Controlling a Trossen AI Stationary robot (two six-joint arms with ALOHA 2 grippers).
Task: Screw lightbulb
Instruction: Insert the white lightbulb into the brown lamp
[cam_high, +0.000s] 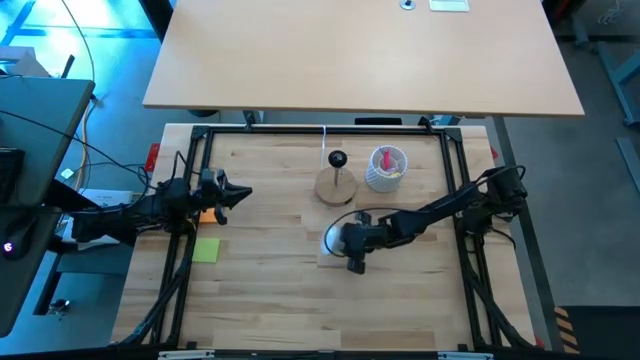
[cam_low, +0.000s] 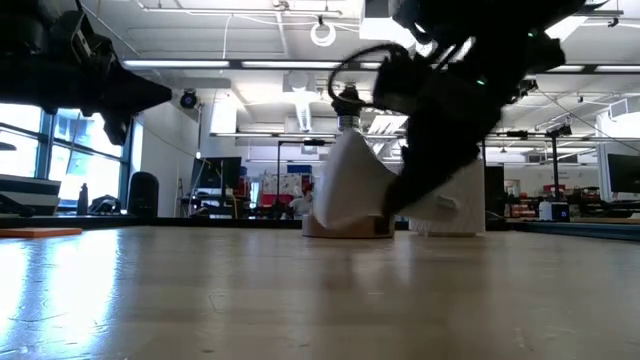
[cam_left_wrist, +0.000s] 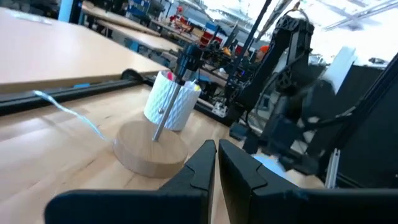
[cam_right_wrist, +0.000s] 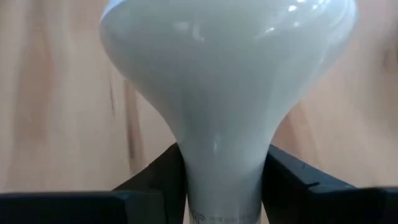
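The white frosted lightbulb (cam_right_wrist: 230, 62) is in my right gripper (cam_right_wrist: 224, 186) near the table's middle. It shows in the high view (cam_high: 331, 240) and in the low view (cam_low: 345, 190). Beyond it stands the round wooden disc (cam_high: 336, 186) with its black socket stem (cam_high: 338, 159), and beside that the white ribbed cup (cam_high: 387, 168) with a red item. My left gripper (cam_high: 243, 192) is shut and empty, above the table's left part, pointing toward the disc (cam_left_wrist: 152, 149). My right gripper pinches the bulb's narrow neck (cam_right_wrist: 224, 174) between its two fingers (cam_right_wrist: 155, 180), one on each side, just below the round head. The fingers come from the table's right, slanting down. The round head (cam_low: 345, 205) points away from the gripper, down toward the table.
A yellow-green square (cam_high: 206, 250) and an orange piece (cam_high: 205, 214) lie on the table's left part. A black frame (cam_high: 320, 128) runs around the wooden table top. A thin white cord (cam_high: 326, 138) runs from the disc toward the far edge.
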